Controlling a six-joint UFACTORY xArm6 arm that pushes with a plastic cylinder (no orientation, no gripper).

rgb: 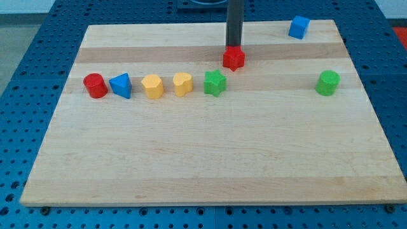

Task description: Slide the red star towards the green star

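Note:
The red star lies on the wooden board in the upper middle of the view. The green star lies just below and to the left of it, with a small gap between them. My tip is at the red star's top edge, touching or nearly touching it, with the dark rod rising straight up out of the view's top.
A row runs left from the green star: a yellow heart, a yellow hexagon, a blue triangle, a red cylinder. A blue cube sits at the top right, a green cylinder at the right. The board ends on all sides.

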